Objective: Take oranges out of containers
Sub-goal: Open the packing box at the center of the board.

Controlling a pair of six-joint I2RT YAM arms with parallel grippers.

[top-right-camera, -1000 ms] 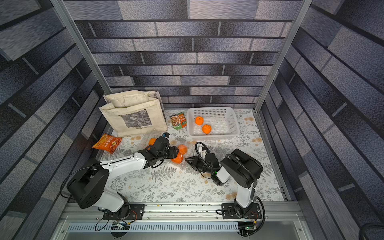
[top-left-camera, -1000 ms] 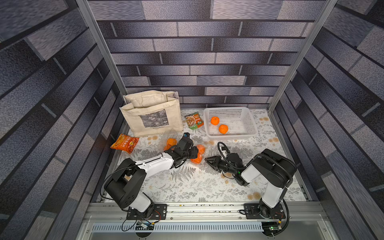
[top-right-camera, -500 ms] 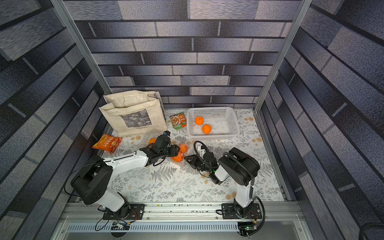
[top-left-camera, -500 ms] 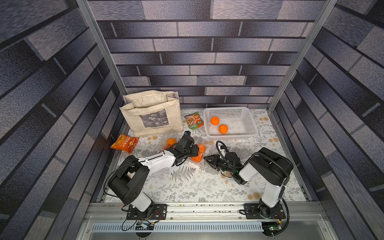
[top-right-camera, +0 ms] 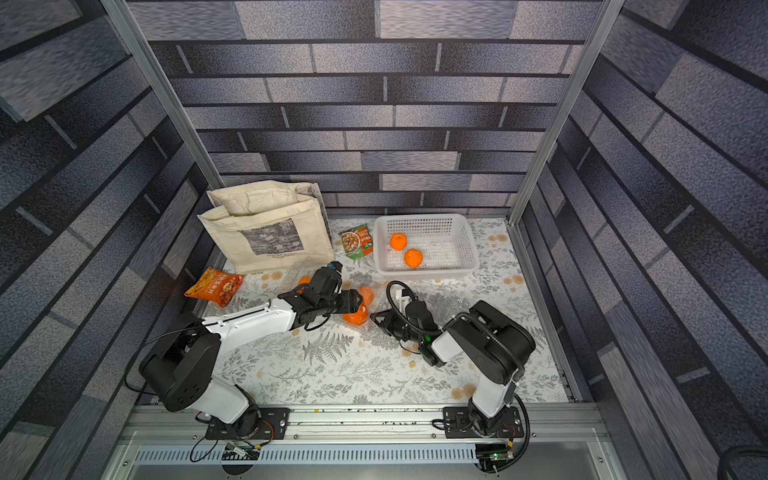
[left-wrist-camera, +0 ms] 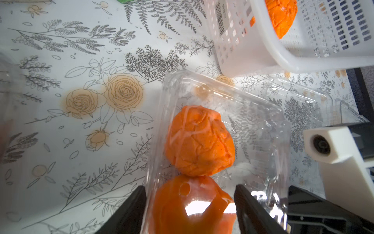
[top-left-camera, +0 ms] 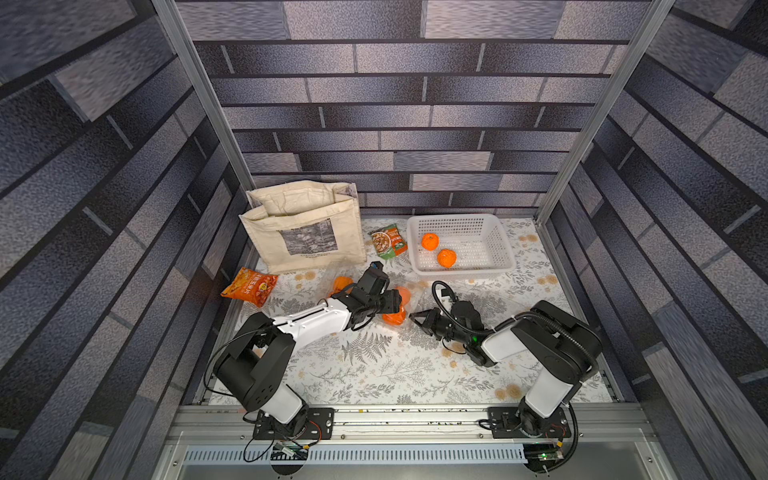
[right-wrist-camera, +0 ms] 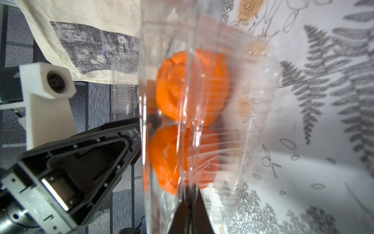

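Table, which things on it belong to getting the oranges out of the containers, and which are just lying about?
Job: oranges, clear container, white basket holding two oranges.
Lying about: cloth bag, orange snack packet, green snack packet.

Orange oranges, clear container, white basket, grey-fern tablecloth, beige bag with seemingly grey print.
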